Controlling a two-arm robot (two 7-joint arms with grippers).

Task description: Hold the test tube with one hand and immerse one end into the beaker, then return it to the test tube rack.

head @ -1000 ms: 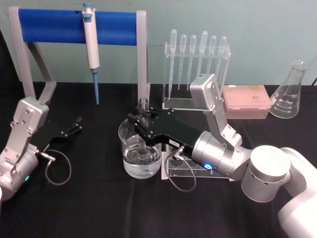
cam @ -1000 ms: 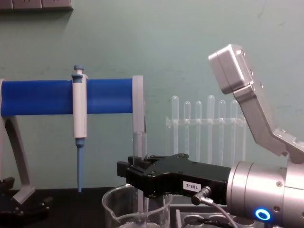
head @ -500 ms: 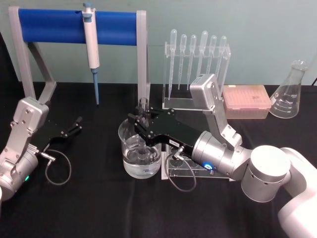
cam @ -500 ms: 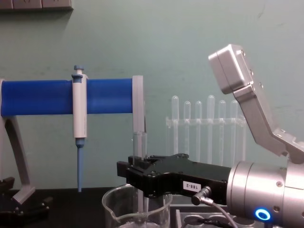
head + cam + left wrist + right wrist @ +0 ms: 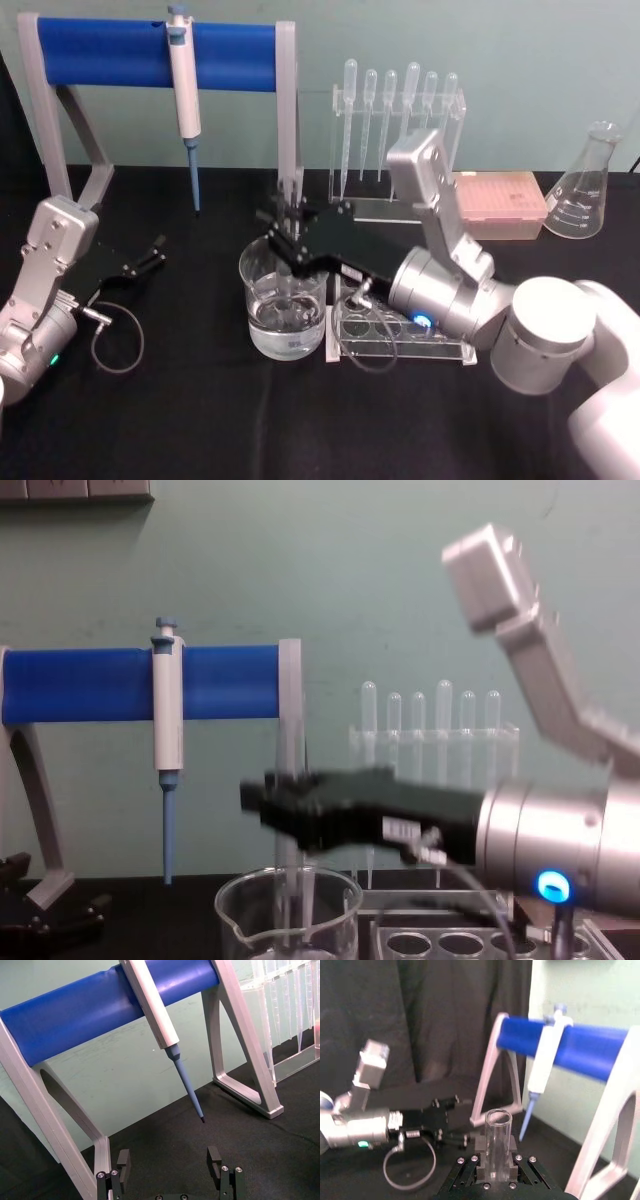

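Head view, centre of the frame: black right gripper with a small white label [image 5: 290, 232] clamped on the clear glass test tube [image 5: 291, 205], held upright over the wide clear glass beaker [image 5: 284, 300] with water in its lower part. Just right of the beaker, the clear rack with round holes [image 5: 400, 337] on the black table [image 5: 200, 420]. Far left, black left gripper [image 5: 150, 252] low over the table, fingers spread apart, nothing between them.

Chest view, lower centre: tube [image 5: 290, 830] standing vertical, lower end reaching down inside the beaker's rim [image 5: 288, 912]; right gripper [image 5: 275, 802] gripping it just above the rim.

Left wrist view: two black fingertips [image 5: 215, 1160] wide apart, white-and-blue pipettor [image 5: 165, 1030] hanging on the blue bar of the stand [image 5: 90, 1005] beyond.

Right wrist view, lower centre: tube's open rim [image 5: 498, 1120] poking up, squeezed between the black pads [image 5: 481, 1147].
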